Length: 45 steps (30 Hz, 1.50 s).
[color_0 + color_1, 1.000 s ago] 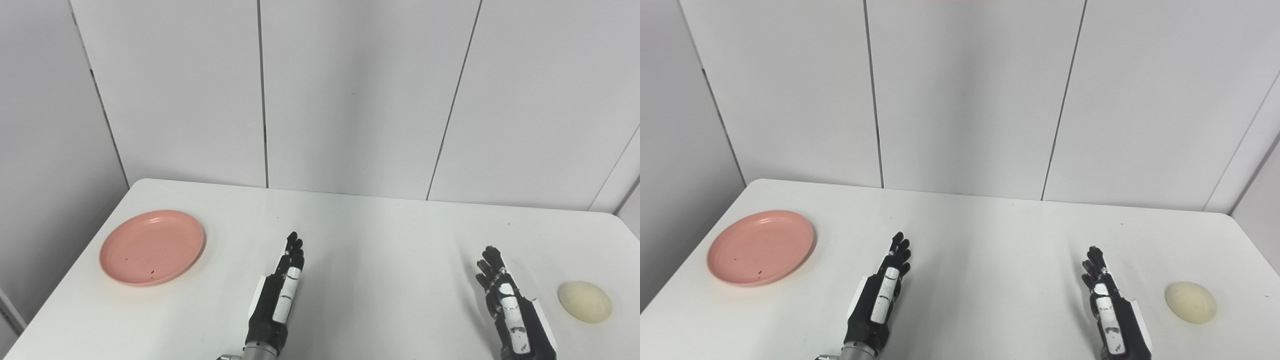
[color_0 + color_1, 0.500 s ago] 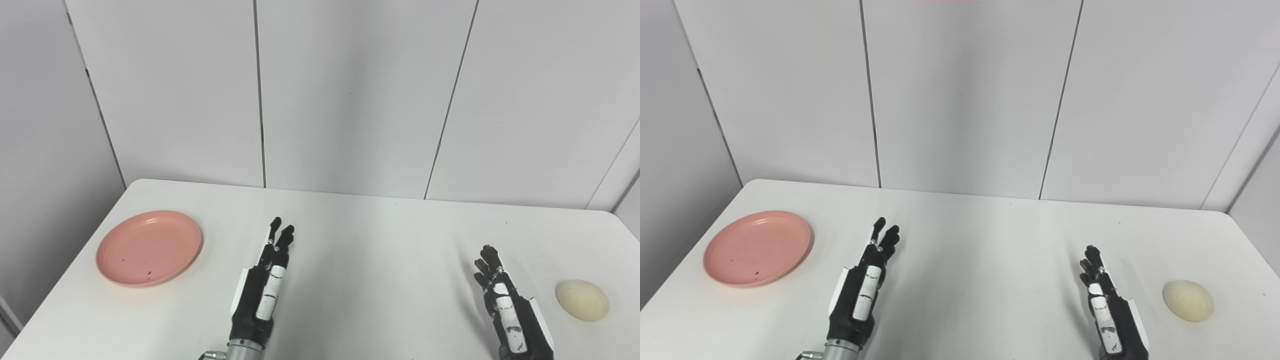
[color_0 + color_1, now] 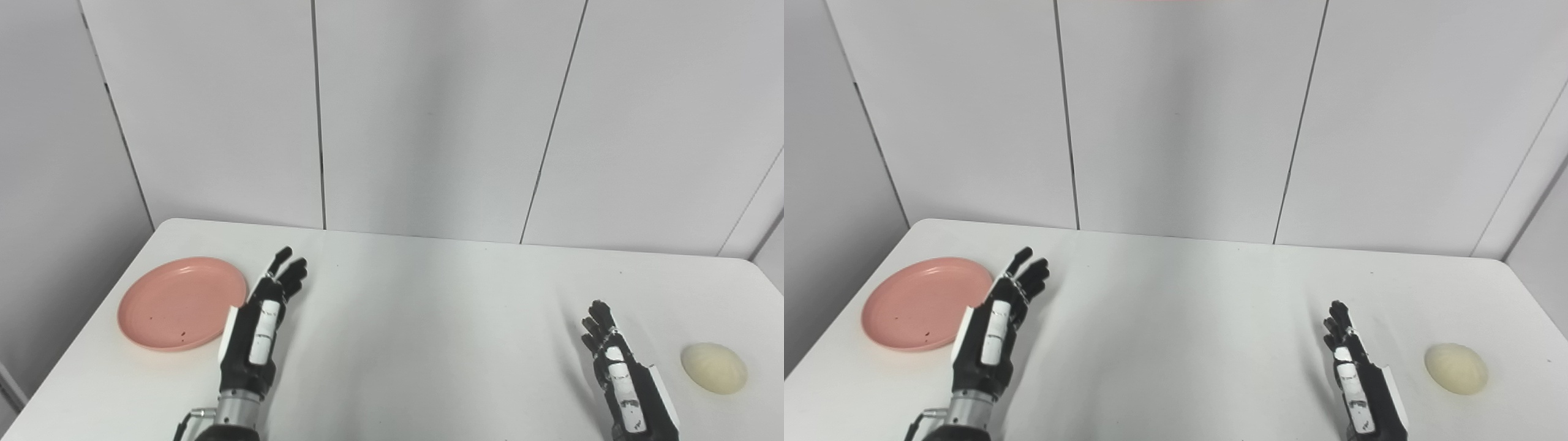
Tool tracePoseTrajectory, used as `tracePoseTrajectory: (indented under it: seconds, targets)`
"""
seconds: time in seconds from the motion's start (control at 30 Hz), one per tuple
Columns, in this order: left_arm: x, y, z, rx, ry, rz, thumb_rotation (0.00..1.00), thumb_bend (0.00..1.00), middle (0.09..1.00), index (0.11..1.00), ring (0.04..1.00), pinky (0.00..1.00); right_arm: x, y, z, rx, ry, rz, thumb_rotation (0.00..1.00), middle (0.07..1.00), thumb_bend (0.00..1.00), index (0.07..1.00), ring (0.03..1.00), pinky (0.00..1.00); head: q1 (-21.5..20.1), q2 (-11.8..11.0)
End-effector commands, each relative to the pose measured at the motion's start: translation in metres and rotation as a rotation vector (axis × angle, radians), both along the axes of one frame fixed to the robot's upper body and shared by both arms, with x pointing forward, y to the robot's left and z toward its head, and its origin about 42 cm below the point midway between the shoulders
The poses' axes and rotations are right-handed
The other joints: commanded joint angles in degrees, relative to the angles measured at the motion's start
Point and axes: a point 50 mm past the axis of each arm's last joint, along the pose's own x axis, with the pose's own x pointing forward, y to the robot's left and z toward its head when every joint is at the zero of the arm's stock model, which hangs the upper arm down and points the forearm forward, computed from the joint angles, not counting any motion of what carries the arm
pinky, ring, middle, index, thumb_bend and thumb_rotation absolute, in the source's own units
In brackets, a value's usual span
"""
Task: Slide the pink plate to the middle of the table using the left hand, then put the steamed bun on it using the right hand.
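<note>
Table (image 3: 429,318) fills the lower half of frame, white, w/ grey wall panels (image 3: 429,110) behind. Plate (image 3: 177,303), pink, lies flat at left of frame near the table's left edge, a few dark specks on it. Bun (image 3: 713,367), pale yellow, sits at lower right, near the table's right edge.

L hand (image 3: 260,324), lower left of centre: fingers (image 3: 288,269) straight, slightly spread, holding nothing. Palm edge-on, back of hand w/ white strip facing camera, tips pointing up-frame and a bit right. It overlaps the plate's right rim in both views; can't tell if touching or just above. Forearm enters from bottom edge, leaning slightly right.

R hand (image 3: 621,373), lower right: fingers (image 3: 597,315) extended, loosely apart, empty. Tips point up-frame and a bit left, hand upright on its edge. Bun is right of it, near but apart, clear gap of bare table between.
</note>
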Motion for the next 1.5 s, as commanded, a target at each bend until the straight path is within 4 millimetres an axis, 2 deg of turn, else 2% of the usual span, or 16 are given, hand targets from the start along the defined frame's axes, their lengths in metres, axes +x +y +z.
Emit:
tracePoseTrajectory:
  seconds: [0.0,0.23,0.33,0.7,0.9,1.03,1.23,1.47]
  targets:
    - [0.014,0.008,0.028,0.02,-0.117,-0.019,0.91,0.92,0.879,0.873,0.884,0.88,-0.025,0.004,-0.041,0.038,0.127,-0.016,0.94,1.0,0.6,0.975,0.991,1.0,0.09,0.04]
    - [0.034,0.041,0.041,0.106,-0.178,0.041,0.91,0.97,0.829,0.868,0.829,0.82,-0.026,0.004,-0.04,0.011,0.123,-0.014,0.95,1.0,0.6,0.972,0.988,1.0,0.07,0.09]
    - [0.041,0.052,0.046,0.135,-0.195,0.059,0.93,0.97,0.832,0.869,0.835,0.81,-0.027,0.004,-0.04,0.007,0.125,-0.015,0.95,0.999,0.59,0.97,0.988,0.99,0.1,0.06]
    - [0.07,0.098,0.068,0.157,-0.222,0.136,0.92,0.97,0.843,0.879,0.858,0.82,-0.026,0.005,-0.04,-0.007,0.119,-0.015,0.96,0.997,0.59,0.969,0.987,0.99,0.0,-0.11]
    - [0.085,0.123,0.066,0.147,-0.194,0.189,0.91,0.96,0.846,0.887,0.863,0.8,-0.025,0.005,-0.04,-0.007,0.12,-0.014,0.95,0.992,0.6,0.962,0.984,0.99,-0.07,-0.07]
    - [0.094,0.132,0.064,0.152,-0.157,0.218,0.9,0.96,0.848,0.881,0.855,0.78,-0.025,0.004,-0.041,-0.022,0.12,-0.016,0.97,0.992,0.6,0.961,0.981,0.98,-0.12,-0.08]
    - [0.11,0.151,0.061,0.146,-0.089,0.261,0.9,0.98,0.851,0.892,0.87,0.81,-0.025,0.004,-0.04,-0.022,0.118,-0.013,0.97,0.989,0.59,0.959,0.978,0.97,-0.25,0.02]
    - [0.117,0.179,0.058,0.154,-0.017,0.312,0.95,0.93,0.881,0.915,0.876,0.79,-0.025,0.004,-0.04,-0.019,0.116,-0.015,0.97,0.995,0.56,0.962,0.984,0.98,-0.09,0.2]
